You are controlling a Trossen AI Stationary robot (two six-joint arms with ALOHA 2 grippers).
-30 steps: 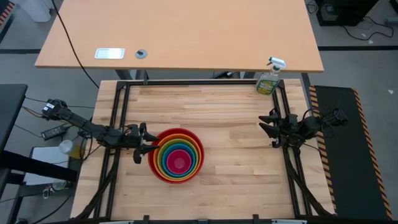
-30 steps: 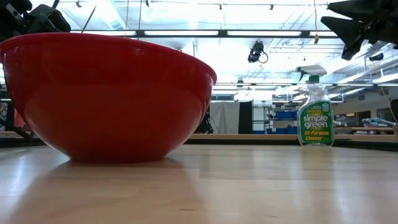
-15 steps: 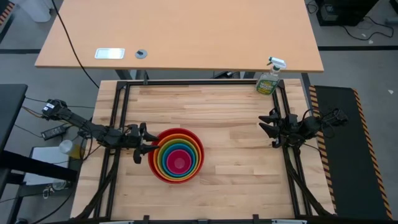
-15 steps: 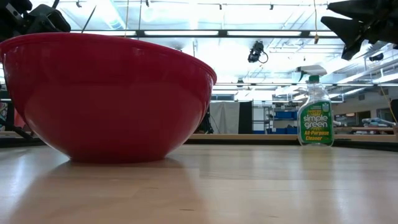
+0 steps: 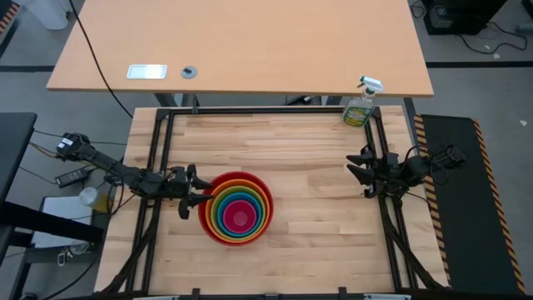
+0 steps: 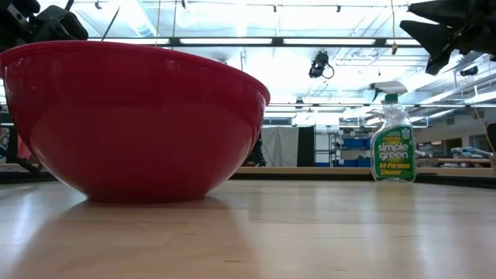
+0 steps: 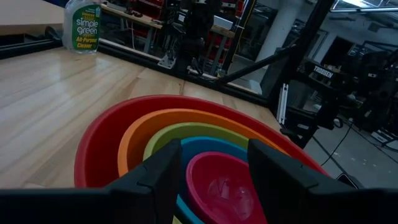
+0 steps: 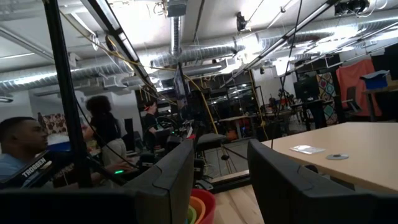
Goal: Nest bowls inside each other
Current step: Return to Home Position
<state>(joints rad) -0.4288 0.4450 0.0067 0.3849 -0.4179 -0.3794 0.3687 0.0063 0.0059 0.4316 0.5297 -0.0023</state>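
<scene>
The bowls stand nested in one stack (image 5: 237, 208) on the wooden table, left of its middle: red (image 6: 132, 124) outermost with its base on the table, then orange (image 7: 134, 134), lime green (image 7: 168, 134), blue (image 7: 205, 146) and pink (image 7: 217, 186) innermost. My left gripper (image 5: 193, 192) is open at the stack's left side, above the red rim, its fingers (image 7: 161, 168) touching nothing. My right gripper (image 5: 356, 165) is open at the table's right edge, raised and far from the bowls.
A green spray bottle (image 5: 360, 107) stands at the table's far right corner. A black frame rail (image 5: 162, 150) runs around the table. A tan desk (image 5: 241, 42) lies beyond the far edge. People sit in the room beyond (image 8: 18, 149). Bare wood lies between stack and right arm.
</scene>
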